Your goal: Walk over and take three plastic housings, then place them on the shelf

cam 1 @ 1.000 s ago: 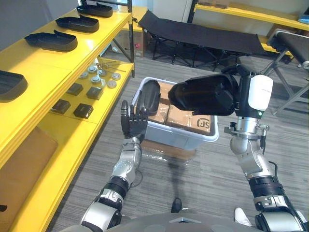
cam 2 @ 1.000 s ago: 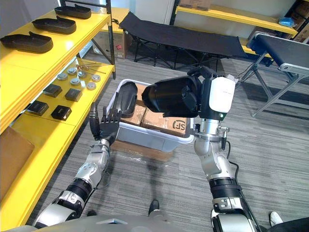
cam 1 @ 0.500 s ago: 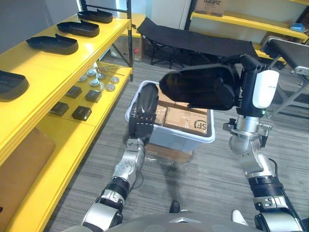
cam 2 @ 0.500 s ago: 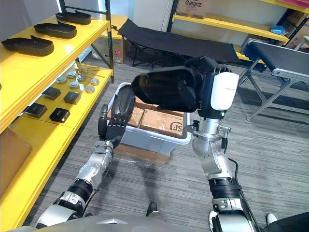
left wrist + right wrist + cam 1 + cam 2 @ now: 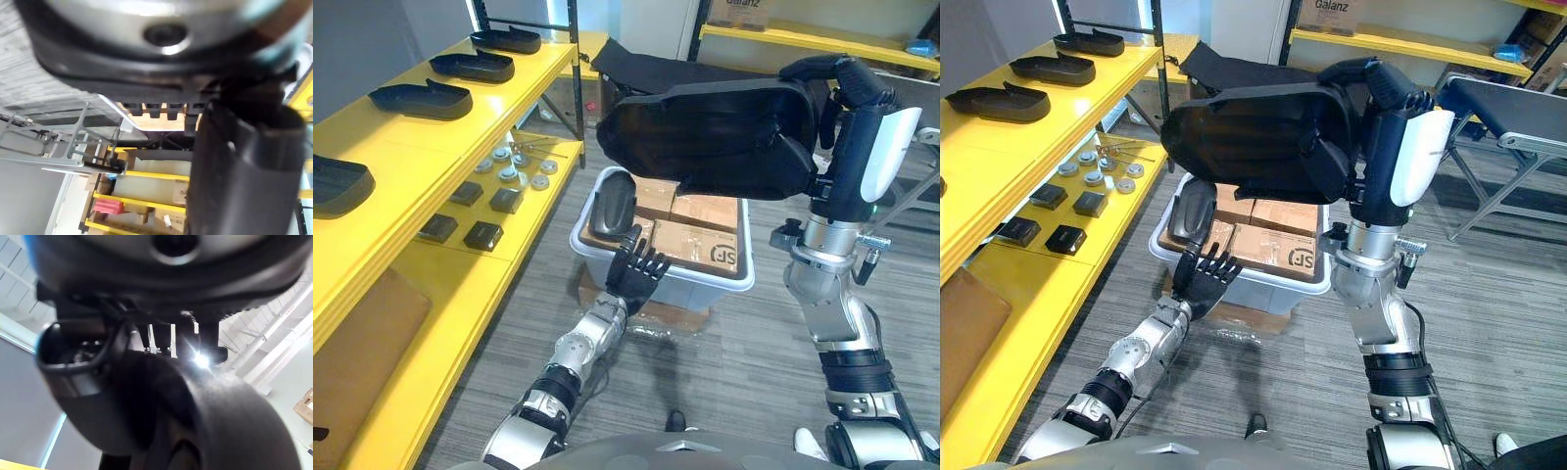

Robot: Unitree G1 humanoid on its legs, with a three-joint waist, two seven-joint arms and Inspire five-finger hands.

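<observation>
A large black plastic housing point(image 5: 705, 137) hangs high above the white bin point(image 5: 710, 286), with my right hand point(image 5: 850, 83) shut on its right end, fingers curled over the top edge. From the right wrist its dark curved shell point(image 5: 210, 421) lies close under the hand. A second black housing point(image 5: 612, 204) stands upright in the bin's left corner. My left hand point(image 5: 634, 274) is open with fingers spread, at the bin's near rim and just short of that housing, holding nothing. Several more housings point(image 5: 421, 98) lie on the yellow shelf's top point(image 5: 460, 127) at the left.
Cardboard boxes point(image 5: 705, 245) fill the bin, which rests on a flat carton on the floor. The lower yellow shelf point(image 5: 460, 284) carries small metal parts point(image 5: 514, 162) and black blocks point(image 5: 481, 235). A black folding cot point(image 5: 1253, 73) and more yellow racks stand behind.
My right hand has lifted the big housing higher and swung it leftward over the bin. My left hand has drawn back toward me, away from the housing standing in the bin.
</observation>
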